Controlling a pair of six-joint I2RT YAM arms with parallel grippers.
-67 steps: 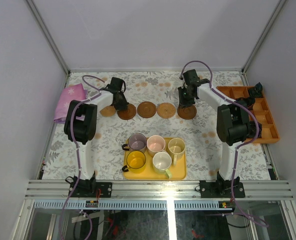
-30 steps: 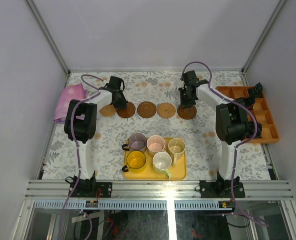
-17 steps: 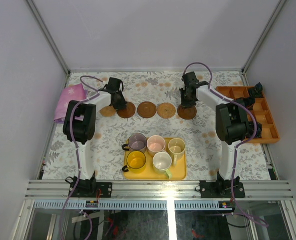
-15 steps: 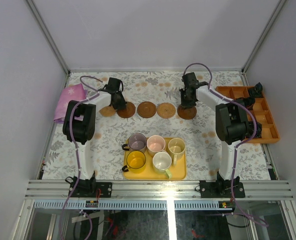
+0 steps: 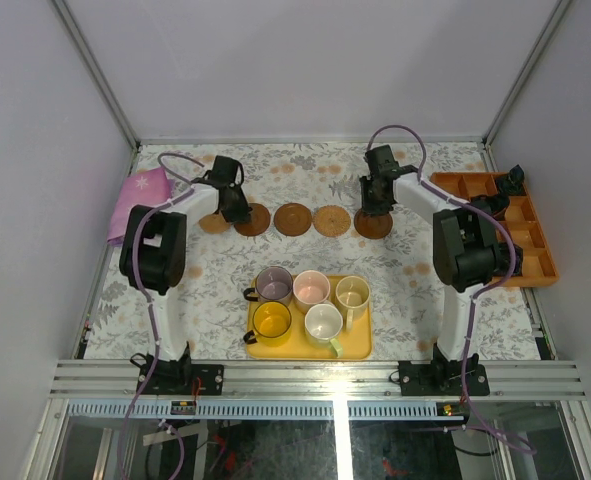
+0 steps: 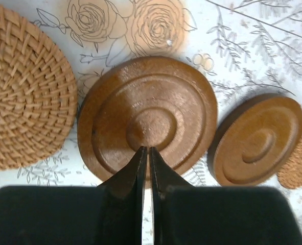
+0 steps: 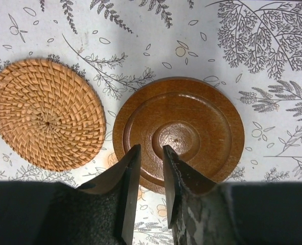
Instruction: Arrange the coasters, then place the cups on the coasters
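Observation:
Five coasters lie in a row across the table: a woven one (image 5: 213, 222), a brown wooden one (image 5: 254, 221), a second wooden one (image 5: 292, 219), a woven one (image 5: 331, 220) and a third wooden one (image 5: 373, 225). My left gripper (image 5: 238, 207) (image 6: 145, 149) hovers over the left wooden coaster (image 6: 148, 117), jaws nearly touching, nothing between them. My right gripper (image 5: 375, 203) (image 7: 151, 147) stands above the right wooden coaster (image 7: 179, 130), jaws slightly apart and empty. The purple-grey (image 5: 273, 285), pink (image 5: 311, 290), cream (image 5: 352, 293), yellow (image 5: 272, 322) and white (image 5: 323, 324) cups sit on the yellow tray (image 5: 361, 347).
A pink cloth (image 5: 139, 200) lies at the back left. An orange compartment box (image 5: 520, 235) stands along the right edge. Woven coasters (image 6: 23, 87) (image 7: 46, 112) lie just beside each gripper's wooden one.
The right gripper's jaws have spread a little over its coaster. The left arm's elbow has shifted slightly left. Coasters and cups have stayed in place.

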